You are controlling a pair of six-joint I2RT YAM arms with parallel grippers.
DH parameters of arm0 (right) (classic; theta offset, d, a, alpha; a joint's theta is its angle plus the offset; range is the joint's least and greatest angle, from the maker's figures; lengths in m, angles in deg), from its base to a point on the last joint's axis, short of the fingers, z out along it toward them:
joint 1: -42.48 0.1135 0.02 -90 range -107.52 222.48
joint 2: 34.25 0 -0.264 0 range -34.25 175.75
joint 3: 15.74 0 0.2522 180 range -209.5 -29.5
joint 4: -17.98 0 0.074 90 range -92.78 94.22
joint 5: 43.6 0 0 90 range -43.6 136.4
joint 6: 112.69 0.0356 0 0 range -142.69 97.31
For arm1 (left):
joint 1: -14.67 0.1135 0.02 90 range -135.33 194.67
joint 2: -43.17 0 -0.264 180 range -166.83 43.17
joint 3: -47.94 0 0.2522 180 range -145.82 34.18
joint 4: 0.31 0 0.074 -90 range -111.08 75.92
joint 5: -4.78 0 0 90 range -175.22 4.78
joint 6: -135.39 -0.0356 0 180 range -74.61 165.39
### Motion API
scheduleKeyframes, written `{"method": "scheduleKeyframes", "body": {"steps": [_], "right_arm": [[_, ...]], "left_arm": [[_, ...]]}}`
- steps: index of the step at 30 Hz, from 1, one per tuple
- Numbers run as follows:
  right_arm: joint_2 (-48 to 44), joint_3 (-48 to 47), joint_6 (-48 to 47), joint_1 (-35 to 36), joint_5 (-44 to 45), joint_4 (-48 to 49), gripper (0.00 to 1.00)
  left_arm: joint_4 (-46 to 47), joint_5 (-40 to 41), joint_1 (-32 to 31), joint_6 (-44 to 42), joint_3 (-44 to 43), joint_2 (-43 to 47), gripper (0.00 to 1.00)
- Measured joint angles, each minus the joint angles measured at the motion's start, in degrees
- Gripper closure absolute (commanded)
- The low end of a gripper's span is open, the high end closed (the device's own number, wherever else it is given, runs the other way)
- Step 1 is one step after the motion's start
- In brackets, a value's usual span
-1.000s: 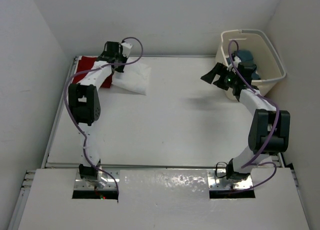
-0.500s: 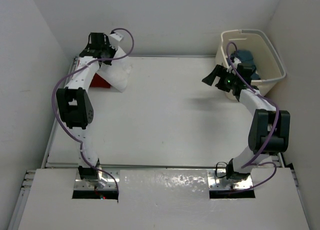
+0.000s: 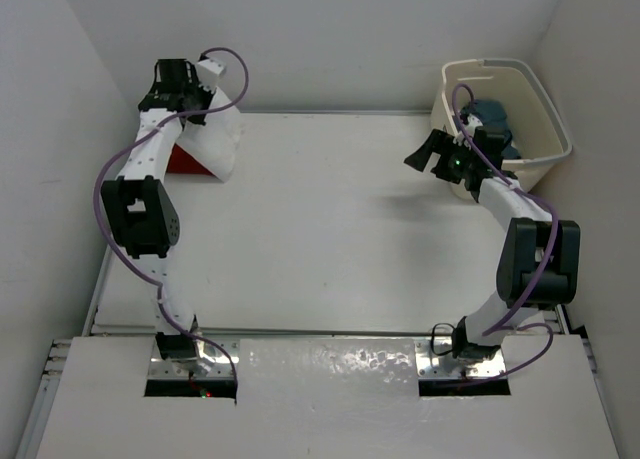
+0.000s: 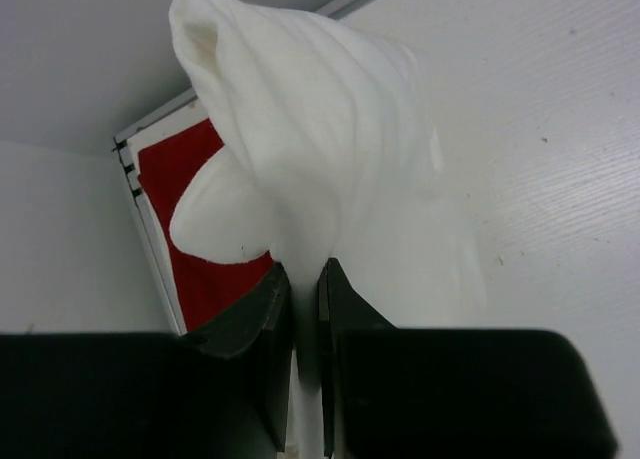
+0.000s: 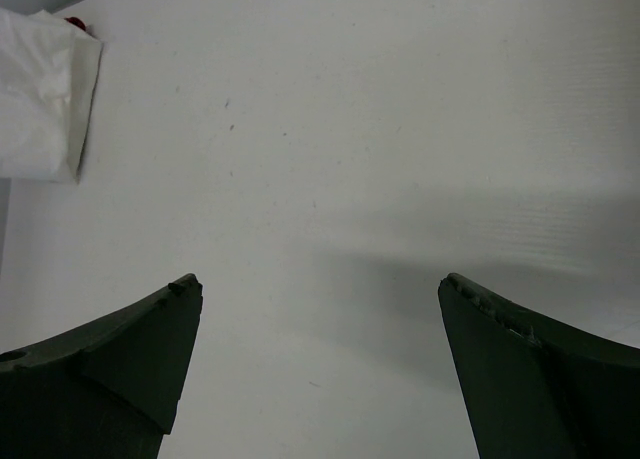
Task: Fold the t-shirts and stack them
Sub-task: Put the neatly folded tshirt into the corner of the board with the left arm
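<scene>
White t-shirt hangs bunched from the left end effector. Its long axis runs from the pinch down to the table, well apart from the laundry basket. In the left wrist view both fingers press together on a thin fold of it. Its lower part overlaps the flat red t-shirt, equally far from the basket. Teal-blue t-shirt lies crumpled inside the basket. Right end effector hovers just beside the basket, fingers spread wide, holding nothing.
</scene>
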Motion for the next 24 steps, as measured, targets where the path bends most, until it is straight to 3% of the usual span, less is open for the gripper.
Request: {"method": "scheduleKeyframes", "body": {"steps": [16,24], "right_arm": [[0.0,-0.02,-0.59,0.02,0.31,-0.7,0.01],[0.0,-0.42,-0.92,0.11,0.92,-2.08,0.01]], "left_arm": [[-0.22,-1.77,2.38,0.31,-3.82,0.98,1.0],[0.9,-2.97,8.46,1.33,-7.48,-4.28,1.0]]}}
